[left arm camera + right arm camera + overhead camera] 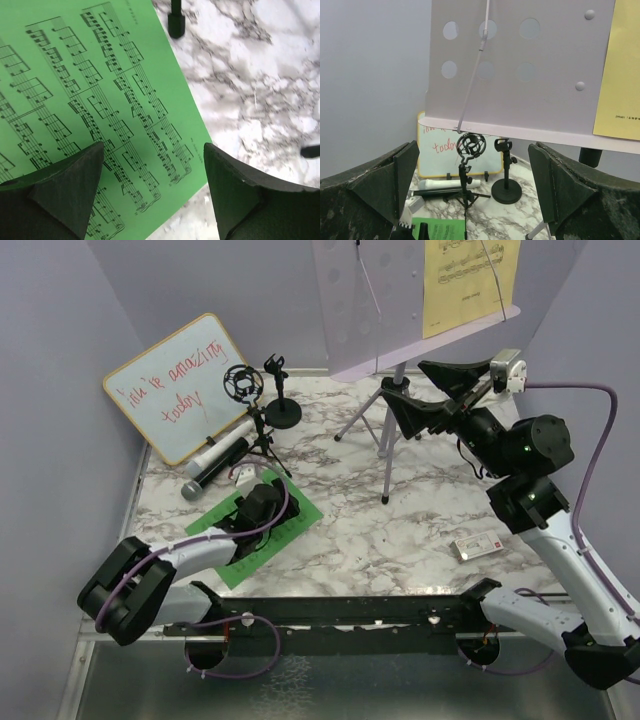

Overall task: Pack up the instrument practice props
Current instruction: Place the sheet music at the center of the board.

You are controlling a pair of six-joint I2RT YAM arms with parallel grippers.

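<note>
A green music sheet [300,512] lies flat on the marble table, and it covers much of the left wrist view [90,100]. My left gripper [262,502] hovers just over it, open and empty [152,150]. My right gripper [403,380] is raised, open and empty [472,147], facing the lilac perforated rack [380,300] with a yellow sheet [470,280] on it. Two microphones [222,462] lie before the whiteboard. The black tripod with ring mount [243,385] and the round-base holder [282,412] stand upright beside them.
A wood-framed whiteboard [175,385] with red writing leans at the back left. A small flat white device [480,545] lies at the front right. The rack's grey legs [385,450] spread over the table's middle back. Lilac walls close in three sides.
</note>
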